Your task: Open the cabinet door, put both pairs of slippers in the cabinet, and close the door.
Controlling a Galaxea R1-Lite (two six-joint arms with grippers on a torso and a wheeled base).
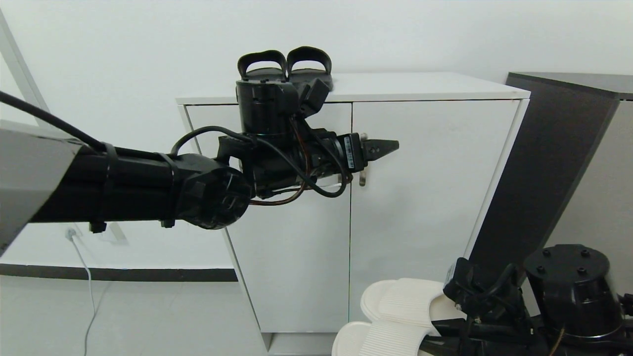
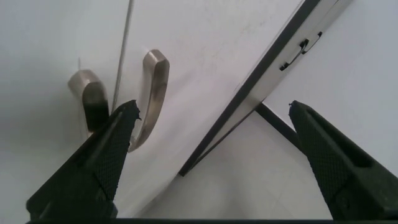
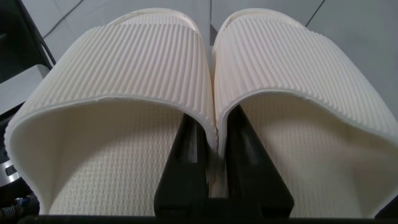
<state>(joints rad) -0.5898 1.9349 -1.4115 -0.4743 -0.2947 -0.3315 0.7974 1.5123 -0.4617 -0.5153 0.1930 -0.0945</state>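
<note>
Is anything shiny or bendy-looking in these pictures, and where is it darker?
Left wrist view: the metal door handle shines palely beyond the open left end effector. Head view: the straight sides of the cabinet look slanted. Right wrist view: the white slippers are evenly lit, dimmer under their straps.

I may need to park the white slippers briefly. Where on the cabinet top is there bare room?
The cabinet top is bare from the black slippers across to its right edge by the dark panel. The left end is crowded: the black slippers sit there, and the left gripper hangs open before the door handles.
</note>
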